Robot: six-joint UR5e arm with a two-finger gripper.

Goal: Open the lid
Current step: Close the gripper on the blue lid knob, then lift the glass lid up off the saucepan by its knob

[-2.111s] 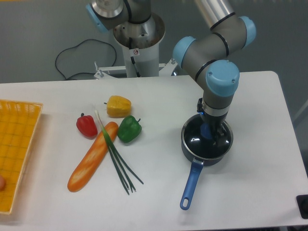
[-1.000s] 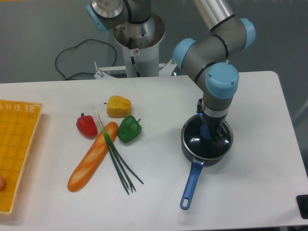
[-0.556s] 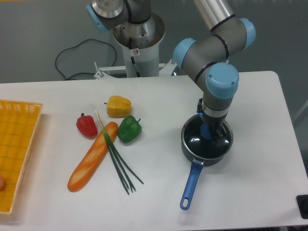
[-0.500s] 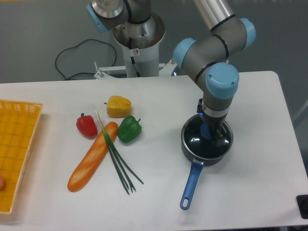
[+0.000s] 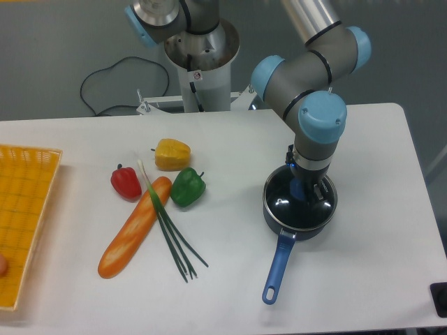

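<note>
Lid [image 5: 285, 204]: round clear glass disc with thin metal rim, seated flat on the saucepan [image 5: 272, 218] at the table's right-centre. Its blue centre knob [image 5: 298, 189] shows between the dark fingers of the gripper [image 5: 305, 192], which comes straight down from above; the knob sits in line with the jaws, at the middle of the disc. Jaws stand close on either side of the knob; whether they press it cannot be told from this view.

Saucepan: dark body, long blue handle [image 5: 277, 266] running out toward 6 o'clock, tip slightly to 7.

Arm [image 5: 307, 66]: grey links with light-blue joint caps, descending from 12 o'clock over the pan; wrist cap directly above the lid's far half, hiding part of the rim there.

Table [image 5: 363, 279]: white top.

Yellow pepper [image 5: 172, 153]: at 10 o'clock from the pan, well apart.
Green pepper [image 5: 187, 186]: at 9 o'clock from the pan, just below the yellow one.
Red pepper [image 5: 126, 181]: left of the green one.
Baguette [image 5: 133, 229]: lying diagonally, upper end between red and green peppers.
Green onion [image 5: 170, 227]: laid across the baguette's upper end, stalks fanning toward 5 o'clock.
Yellow basket [image 5: 21, 216]: at the table's left edge, partly cropped.
Black cable [image 5: 112, 84]: looped on the floor behind the table, at 11 o'clock.
</note>
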